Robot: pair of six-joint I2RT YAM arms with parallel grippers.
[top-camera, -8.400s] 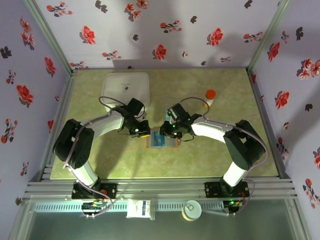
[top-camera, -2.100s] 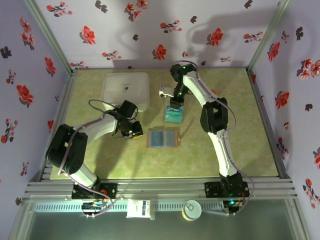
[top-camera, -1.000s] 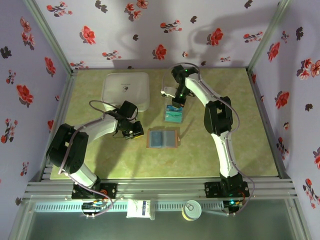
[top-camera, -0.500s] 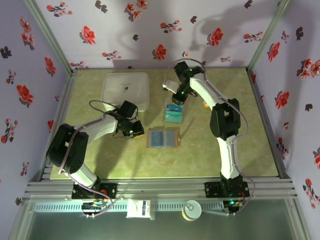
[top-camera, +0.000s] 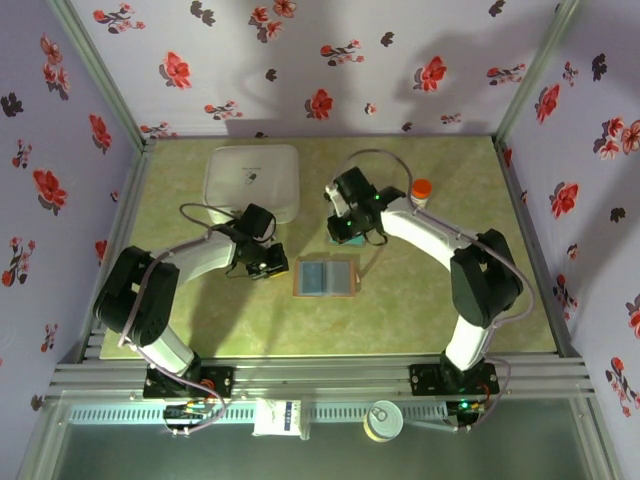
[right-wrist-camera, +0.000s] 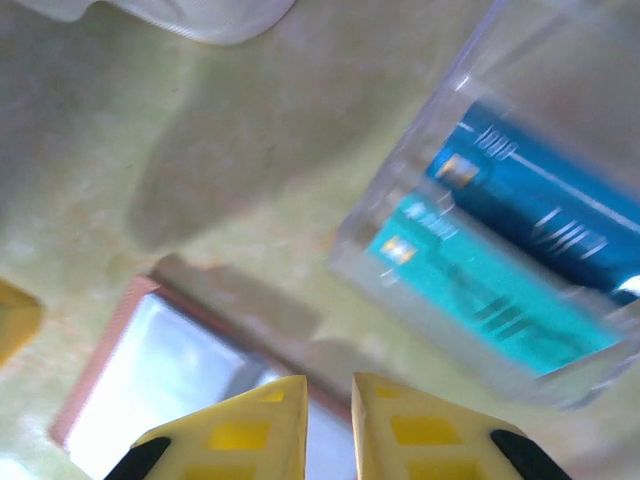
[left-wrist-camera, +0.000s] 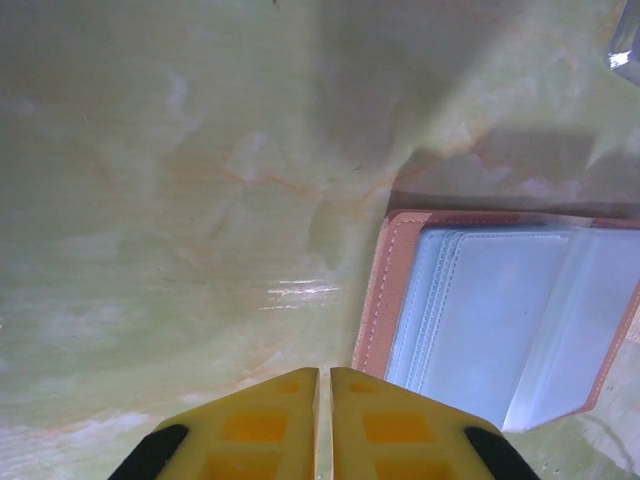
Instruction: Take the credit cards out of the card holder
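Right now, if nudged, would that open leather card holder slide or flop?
The card holder lies open and flat, so it would probably slide rather than tip. Its thin stitched leather likely flops if lifted by one edge.

card holder (left-wrist-camera: pixel 500 320) cut off at right edge, credit cards (right-wrist-camera: pixel 500 290) blurred, clear box (right-wrist-camera: pixel 540 90) cropped

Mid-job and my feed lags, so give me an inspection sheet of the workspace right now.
Surface: green marbled table, no spills seen.
Job's things: card holder open flat; teal and blue credit cards lying in the clear box.
Clutter: white box, orange-capped bottle.
Grippers: left gripper shut, empty, by the holder's edge; right gripper slightly open, empty, near the clear box.
Cables: grey cables loop off both arms, no snag seen.
Surroundings: floral walls; white packet and round can on the front rail, off the table.
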